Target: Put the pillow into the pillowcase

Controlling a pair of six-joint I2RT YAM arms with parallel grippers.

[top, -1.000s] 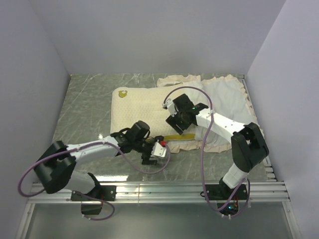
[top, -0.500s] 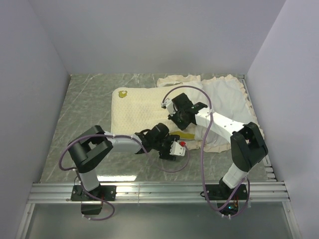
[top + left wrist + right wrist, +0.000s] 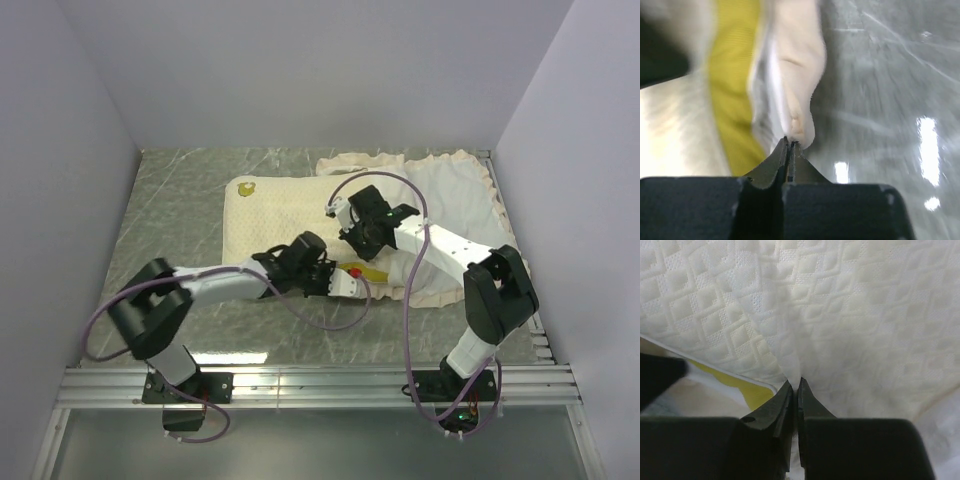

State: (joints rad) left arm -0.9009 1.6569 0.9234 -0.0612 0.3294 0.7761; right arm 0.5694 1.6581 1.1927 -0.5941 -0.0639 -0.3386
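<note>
Over on the left the grey desk (image 3: 170,220) carries nothing but the near end of the pillow (image 3: 280,215), which lies flat across the middle of the overhead view, its dimpled cream top and little round yellow mark all uncovered. So the main job looks barely begun to me, with most of the cushion outside any cover. At the pillow's lower edge, just right of centre, the left gripper (image 3: 352,280) has its jaws pressed together on a small fold of plain cream cloth beside the pillow's bright yellow band. I take that fold to be the hem at the mouth of the pillowcase (image 3: 450,200), though its wrist view is too blurred to be sure. A little above and to the right, the right gripper (image 3: 350,238) sits on the pillow's top face, its jaws drawn nearly together and pinching a ridge of the quilted surface. Further right the pillowcase spreads limp and white, ruffled trim round it, under or around the pillow's right end; I cannot tell which. What seems left is holding the mouth open and drawing the whole pillow inside.
</note>
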